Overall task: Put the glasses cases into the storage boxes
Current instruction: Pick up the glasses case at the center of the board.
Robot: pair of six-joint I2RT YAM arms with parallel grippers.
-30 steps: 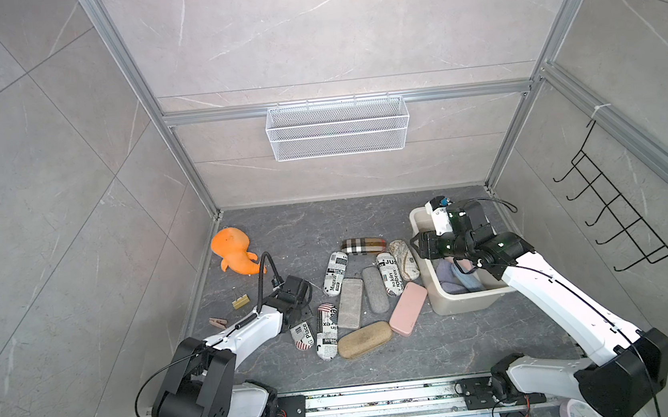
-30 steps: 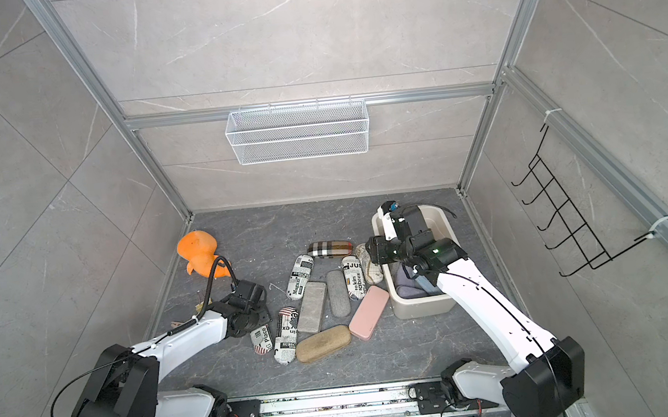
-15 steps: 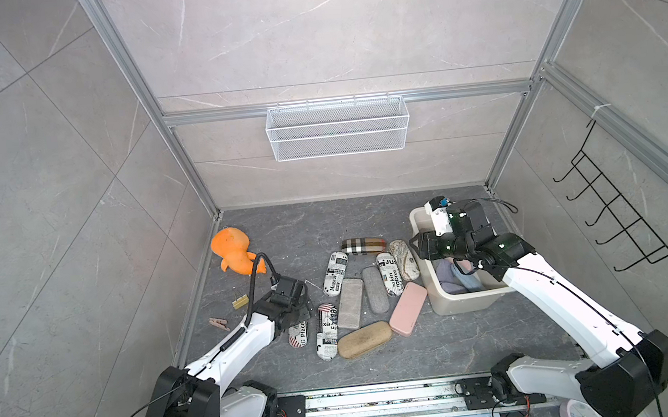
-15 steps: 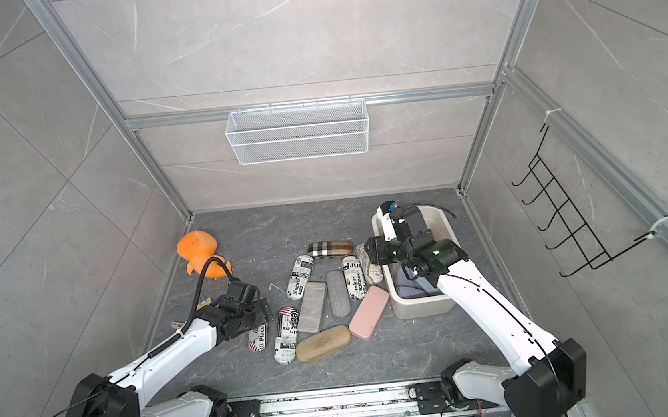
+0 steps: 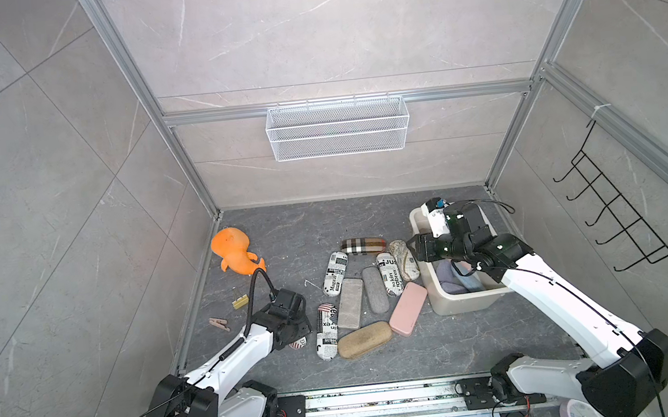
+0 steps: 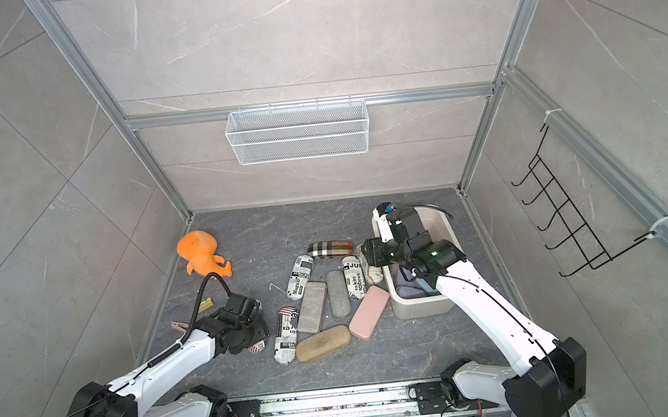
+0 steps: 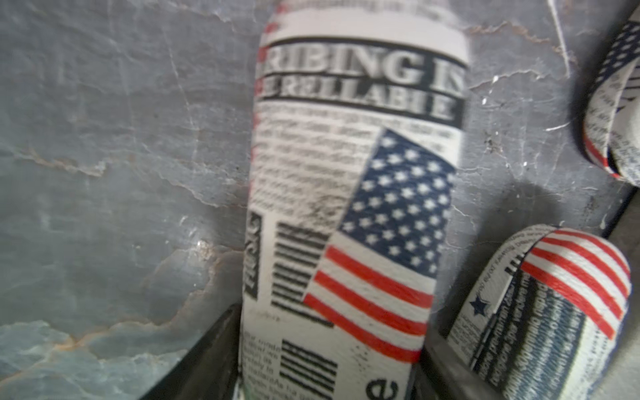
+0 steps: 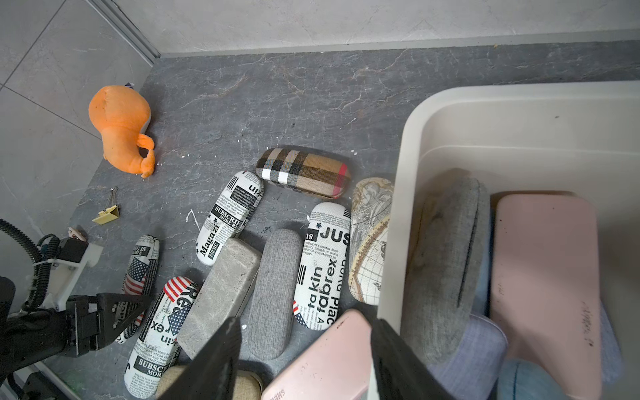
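Our left fingers (image 7: 204,363) seem to pinch the flag-print newspaper case (image 7: 346,207), lying on the bench well apart from the cream tub (image 8: 519,104); our right fingers (image 8: 214,363) hang spread by its rim.

Prob. lab test cell: alu frame (image 5: 223,115), tile walls (image 5: 327,30).

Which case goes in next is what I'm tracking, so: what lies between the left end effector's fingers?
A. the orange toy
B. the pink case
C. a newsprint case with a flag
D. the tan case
C: the left wrist view shows the newsprint case, flag on it, lying between the two dark fingers of the left end effector.
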